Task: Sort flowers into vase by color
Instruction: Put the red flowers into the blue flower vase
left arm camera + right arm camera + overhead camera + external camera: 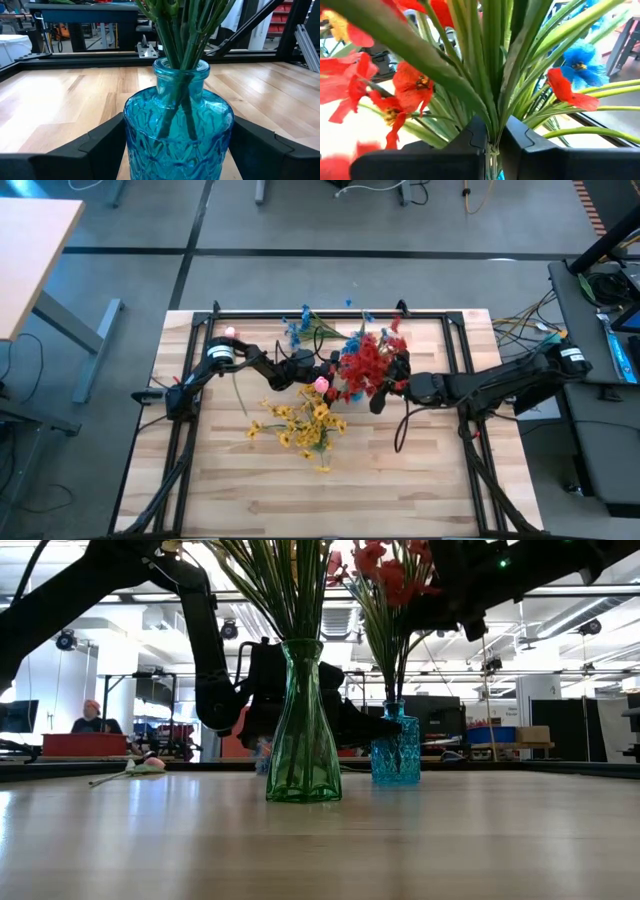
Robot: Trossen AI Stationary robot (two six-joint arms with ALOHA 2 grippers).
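Note:
A blue glass vase [177,140] stands on the table with green stems in its mouth. My left gripper [177,132] stands level at it, one finger on each side. The stems carry red flowers [365,360], which hide the vase in the high view. My right gripper [492,142] is shut on that bunch above the vase. Yellow flowers [305,420] stand in a green vase [303,730] nearer the near edge. Blue flowers [298,327] are by the far edge. A pink bud [152,765] lies flat on the table, and another pink bud [321,385] shows beside the red bunch. My left gripper clasps the blue vase's belly [131,135] between its two fingers, coming level from the table's left. The vase stands upright on its base. My right gripper pinches the red flowers' bundled green stems [491,127] between its two fingers, coming from the table's right. The stems run down into the blue vase.
The green vase with yellow flowers stands close to the blue vase on its near side. A black frame [330,313] borders the table's far edge and sides. Bare wood [300,500] lies toward the near edge. A person [90,720] sits far behind the table.

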